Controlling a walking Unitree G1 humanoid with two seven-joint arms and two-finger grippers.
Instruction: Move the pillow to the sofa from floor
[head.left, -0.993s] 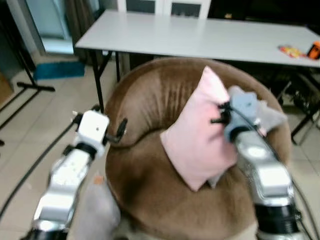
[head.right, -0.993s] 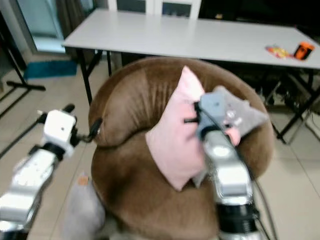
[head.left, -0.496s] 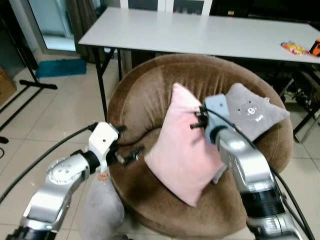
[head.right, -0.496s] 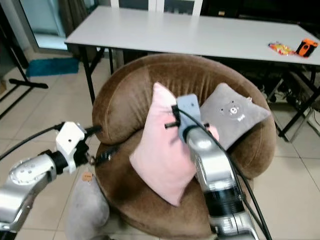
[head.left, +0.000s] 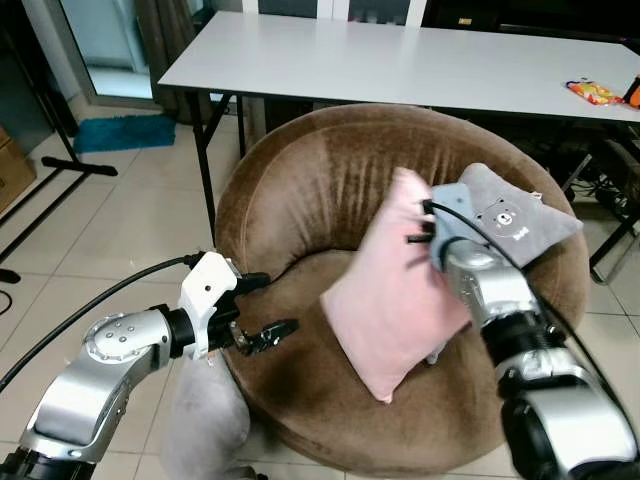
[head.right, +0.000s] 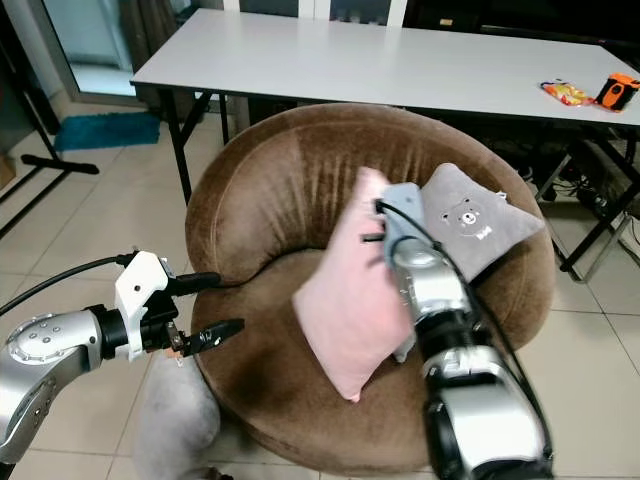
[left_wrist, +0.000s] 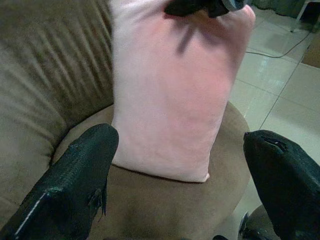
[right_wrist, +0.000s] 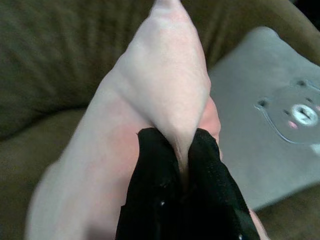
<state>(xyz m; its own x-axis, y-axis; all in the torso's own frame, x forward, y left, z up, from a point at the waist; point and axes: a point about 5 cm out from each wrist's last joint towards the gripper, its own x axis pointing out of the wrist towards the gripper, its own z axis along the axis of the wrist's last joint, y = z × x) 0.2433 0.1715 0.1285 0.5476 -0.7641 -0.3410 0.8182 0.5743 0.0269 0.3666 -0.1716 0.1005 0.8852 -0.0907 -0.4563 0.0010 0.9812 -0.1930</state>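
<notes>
right wrist view: the right gripper (right_wrist: 182, 170) fingers are pinched shut on the pillow's (head.left: 395, 300) upper edge, its long axis tilted, lower corner meeting the sofa (head.left: 300, 200) seat. left gripper (head.left: 262, 310), spread wide and empty, waits just beside the seat's front.

Apart from a short bit of lettering on the grey cushion, no readable text, label, brand name, number or sign appears anywhere in these views. The one printed mark is a small bear face, a picture with short lettering just below it, on the grey cushion (head.right: 478, 226) that leans against the back of the brown sofa (head.right: 290, 190). Two small items lie at the far end of the white table (head.right: 400, 70): a colourful packet (head.right: 562, 92) and an orange object (head.right: 620, 90). Both are too small and too blurred for any print on them to be made out.
</notes>
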